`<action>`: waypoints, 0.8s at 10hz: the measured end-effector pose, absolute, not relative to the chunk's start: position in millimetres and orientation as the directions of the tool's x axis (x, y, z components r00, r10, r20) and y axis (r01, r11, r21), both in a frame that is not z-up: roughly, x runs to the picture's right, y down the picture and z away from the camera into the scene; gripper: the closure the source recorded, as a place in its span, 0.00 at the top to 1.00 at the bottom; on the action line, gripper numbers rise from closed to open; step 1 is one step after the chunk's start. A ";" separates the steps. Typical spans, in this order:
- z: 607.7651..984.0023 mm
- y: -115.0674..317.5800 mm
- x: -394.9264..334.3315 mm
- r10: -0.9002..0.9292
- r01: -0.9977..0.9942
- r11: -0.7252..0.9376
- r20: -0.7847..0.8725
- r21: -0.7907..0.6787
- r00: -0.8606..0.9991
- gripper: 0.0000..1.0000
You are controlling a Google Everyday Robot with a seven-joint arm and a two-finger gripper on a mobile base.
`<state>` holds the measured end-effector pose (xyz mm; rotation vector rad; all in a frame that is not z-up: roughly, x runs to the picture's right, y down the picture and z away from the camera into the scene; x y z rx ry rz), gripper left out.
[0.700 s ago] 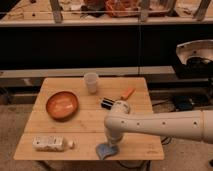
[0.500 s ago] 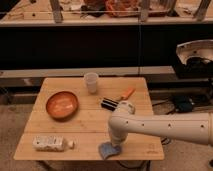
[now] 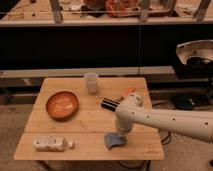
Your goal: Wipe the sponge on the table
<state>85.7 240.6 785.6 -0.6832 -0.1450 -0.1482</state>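
Observation:
The blue-grey sponge (image 3: 113, 141) lies flat near the front edge of the pale slatted table (image 3: 90, 122), right of centre. My white arm comes in from the right and bends down over it. The gripper (image 3: 120, 135) sits at the arm's lower end, directly on top of the sponge's right part and mostly hidden by the arm's own bulk. Only the sponge's back right part is hidden.
An orange bowl (image 3: 62, 105) sits at the table's left, and a white cup (image 3: 91, 82) stands at the back. A white packet (image 3: 49, 143) lies front left. A black object (image 3: 109, 104) and an orange stick (image 3: 129, 92) lie behind the arm. A dark cluttered bench (image 3: 105, 15) runs behind.
The arm's lower end and the sponge under it have slid a little to the right and away from the front edge. The other things have stayed put.

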 end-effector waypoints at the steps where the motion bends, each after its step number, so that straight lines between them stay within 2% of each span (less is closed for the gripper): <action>1: 791.1 233.5 91.6 -0.076 0.162 0.770 0.162 -0.617 0.984 0.03; 8: 826.3 190.8 78.5 -0.059 0.117 0.781 0.114 -0.614 0.992 0.03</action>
